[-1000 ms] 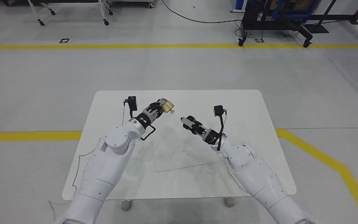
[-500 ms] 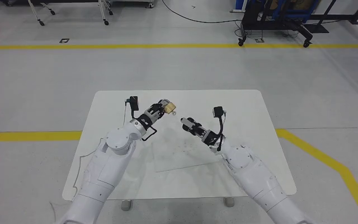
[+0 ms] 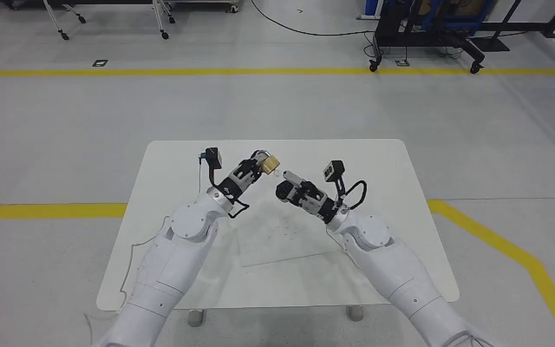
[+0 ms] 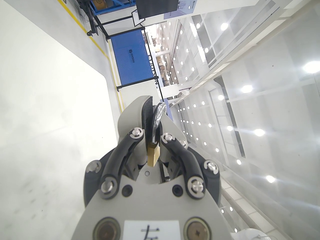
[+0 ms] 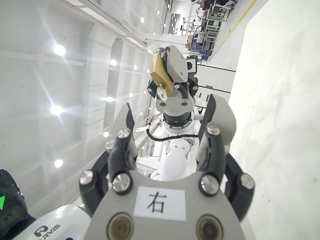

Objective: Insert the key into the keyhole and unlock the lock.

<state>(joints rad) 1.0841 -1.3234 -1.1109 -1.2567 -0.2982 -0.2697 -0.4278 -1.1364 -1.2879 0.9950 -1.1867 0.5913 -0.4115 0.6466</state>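
L gripper [image 3: 257,166] is shut tight on the lock [image 5: 160,72] and holds it up in the air, w/ the table [image 3: 373,165] under the lock. The key [image 5: 162,95] is already in the keyhole; its round head sticks out of the lock's end. R gripper [image 5: 170,100] is just beside the lock, facing the key, fingers wide apart, holding nothing. So step 1 looks done. Left to do, I think: R pinches the key head and turns it. Can't tell if the lock is open yet.
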